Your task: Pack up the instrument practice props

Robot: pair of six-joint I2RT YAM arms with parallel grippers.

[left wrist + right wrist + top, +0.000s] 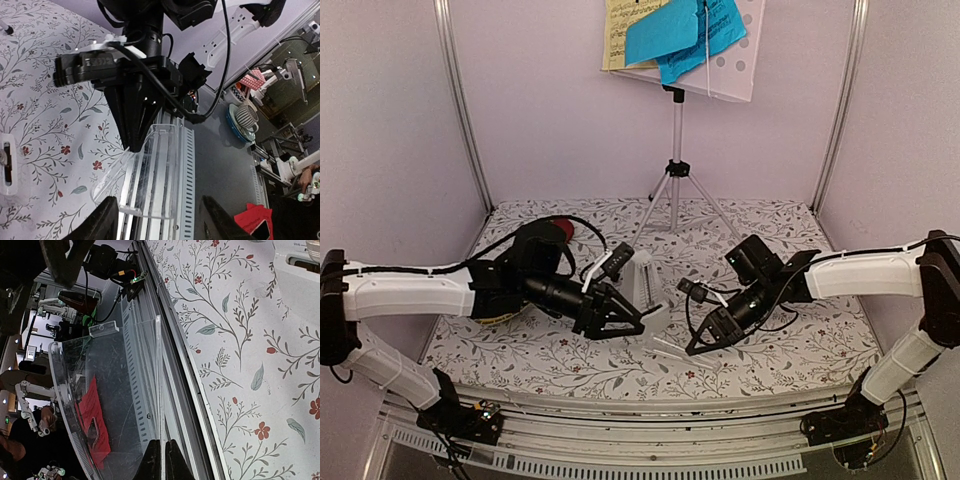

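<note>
Metronome (642, 280), white and shaped like a little pyramid, stands on the flowery table (800, 345), just behind the tip of the left claw (630, 322) and a bit to the side of the right claw (700, 343). The left claw comes in from its side. Its two fingers (102, 222) are spread apart with nothing between them, and they sit well above the metronome's bottom edge. The right claw comes in from the other side, and the two claws point at each other. Its fingers (152, 460) are pressed together on the thin edge of a clear cover (155, 165), a see-through plastic piece that sticks out from the claw toward the left claw. The cover's lower end looks close to the table, but I cannot tell if it rests there. Far behind both claws, at the back, stands the music stand (740, 62) on its silver tripod legs (675, 190). Blue sheets (680, 30) and a yellow sheet (615, 40) sit on the stand, well apart from both claws. A red dish (560, 228) peeks out from behind the left arm.
</note>
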